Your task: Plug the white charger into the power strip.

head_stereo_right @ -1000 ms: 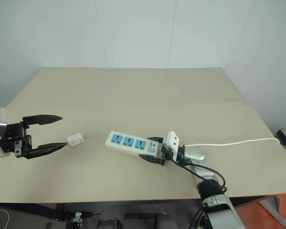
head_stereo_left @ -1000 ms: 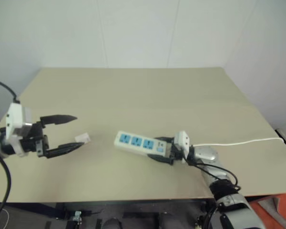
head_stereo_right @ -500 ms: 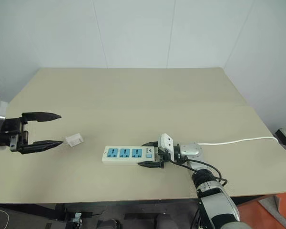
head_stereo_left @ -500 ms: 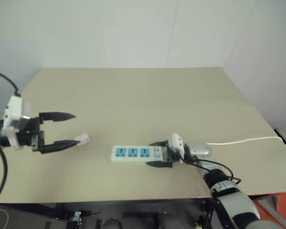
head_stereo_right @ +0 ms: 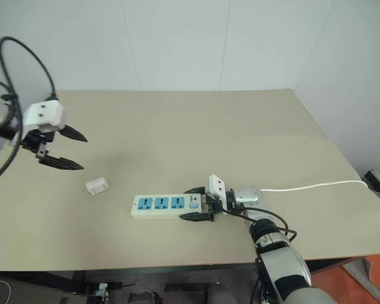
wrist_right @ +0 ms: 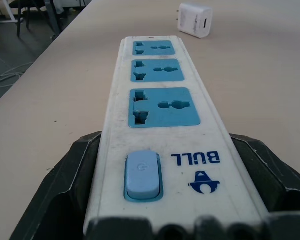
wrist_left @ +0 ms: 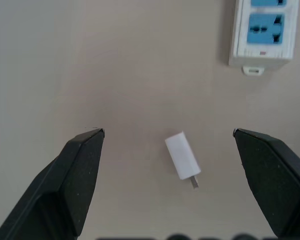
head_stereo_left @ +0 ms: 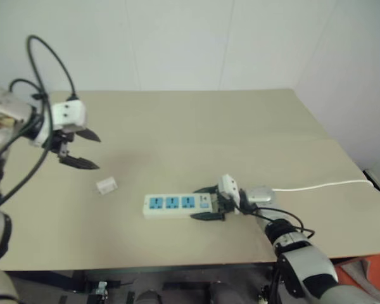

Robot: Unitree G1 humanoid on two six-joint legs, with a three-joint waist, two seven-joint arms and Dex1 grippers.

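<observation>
The left tool (head_stereo_left: 80,149) has moved, wide open, above the charger (head_stereo_left: 106,185), while the right tool (head_stereo_left: 210,202) has squared up the strip (head_stereo_left: 174,205) it grips.

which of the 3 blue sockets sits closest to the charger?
The end socket of the power strip, farthest from the switch and right gripper; the white charger lies just past that end.

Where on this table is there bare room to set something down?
The whole far half of the table, up to the wall, is bare, and so is the right side beyond the thin cord. The near middle is crowded: the power strip lies there with the right gripper at its switch end, and the white charger lies to its left.
</observation>
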